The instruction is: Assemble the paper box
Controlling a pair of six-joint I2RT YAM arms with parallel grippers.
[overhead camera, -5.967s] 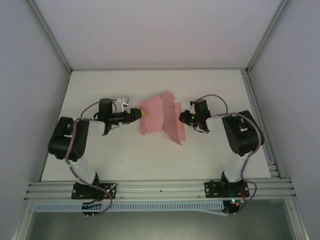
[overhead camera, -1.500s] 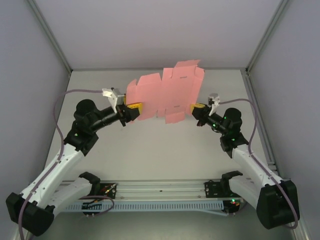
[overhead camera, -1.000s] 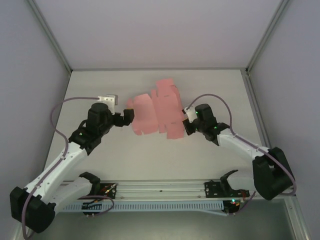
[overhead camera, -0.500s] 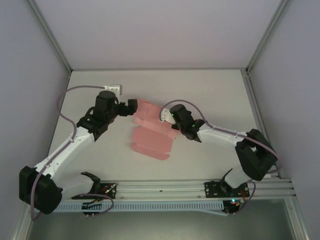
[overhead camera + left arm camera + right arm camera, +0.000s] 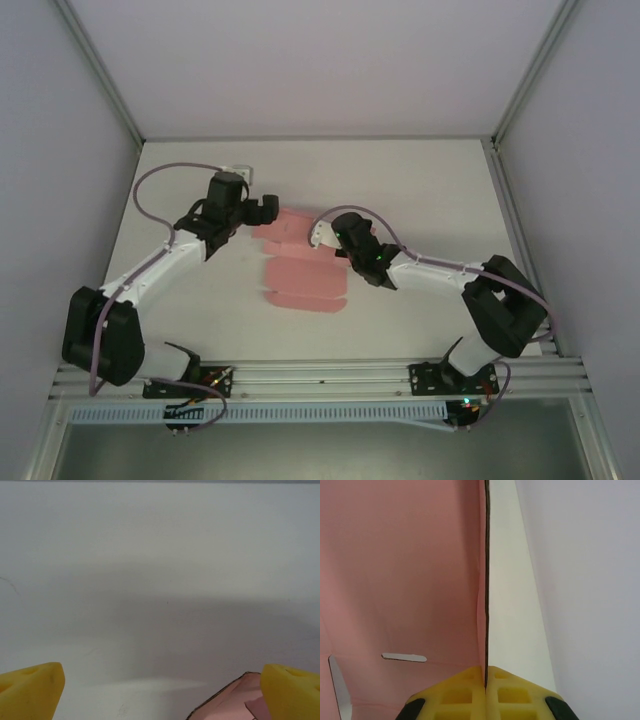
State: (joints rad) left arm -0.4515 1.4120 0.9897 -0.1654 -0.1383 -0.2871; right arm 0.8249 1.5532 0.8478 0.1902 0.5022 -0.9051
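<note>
The paper box (image 5: 305, 290) is pinched at its far edge by the closed right claw (image 5: 485, 674); the wide-open, empty left claw (image 5: 161, 692) is placed just left of it.

Pink card sheet (image 5: 305, 285): one, mid-frame in the overhead view.
Arms: two, left arm (image 5: 160, 265) and right arm (image 5: 440, 272).
Grippers: two, left gripper (image 5: 270, 212) and right gripper (image 5: 322, 240).
Yellow fingertips (image 5: 30, 690): two at the bottom corners of the left wrist view, two at bottom centre of the right wrist view.
Purple cables (image 5: 165, 175): two, one per arm.
Slot (image 5: 404, 657) in the card: one, lower left of the right wrist view.
Table (image 5: 430, 180): one.
</note>
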